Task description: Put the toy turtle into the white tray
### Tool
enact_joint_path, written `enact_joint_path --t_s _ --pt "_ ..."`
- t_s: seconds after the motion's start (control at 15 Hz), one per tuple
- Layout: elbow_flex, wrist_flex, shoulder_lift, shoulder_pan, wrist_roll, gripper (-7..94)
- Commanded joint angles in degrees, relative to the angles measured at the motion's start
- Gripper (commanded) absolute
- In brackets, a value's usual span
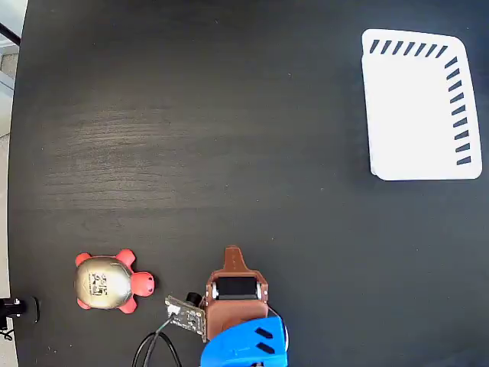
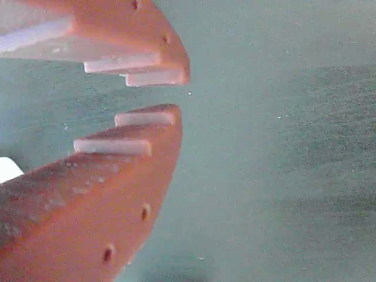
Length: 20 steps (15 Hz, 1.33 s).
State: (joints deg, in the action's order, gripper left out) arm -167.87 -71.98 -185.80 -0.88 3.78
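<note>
In the fixed view the toy turtle (image 1: 113, 282) sits on the dark table near the bottom left, its gold shell up and its red-pink head pointing right. The white tray (image 1: 419, 115) lies flat at the top right with nothing in it, dark slots running along its top and right edges. My brown gripper (image 1: 233, 254) is at the bottom centre, to the right of the turtle and not touching it, its tip pointing up the picture. In the wrist view the gripper (image 2: 181, 93) has only a narrow gap at its orange fingertips (image 2: 158, 126), with nothing held. That view shows no turtle.
The blue arm (image 1: 244, 344) and a small circuit board with a cable (image 1: 183, 312) are at the bottom edge. The table's left edge (image 1: 15, 191) runs just left of the turtle. Bare dark tabletop (image 1: 267, 153) lies between gripper and tray.
</note>
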Motion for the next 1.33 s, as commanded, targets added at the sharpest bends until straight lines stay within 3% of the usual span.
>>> enact_joint_path --t_s 0.0,1.27 --pt "0.6 -0.8 -0.6 -1.1 0.5 0" --pt "0.6 -0.8 -0.6 -2.0 -0.2 0"
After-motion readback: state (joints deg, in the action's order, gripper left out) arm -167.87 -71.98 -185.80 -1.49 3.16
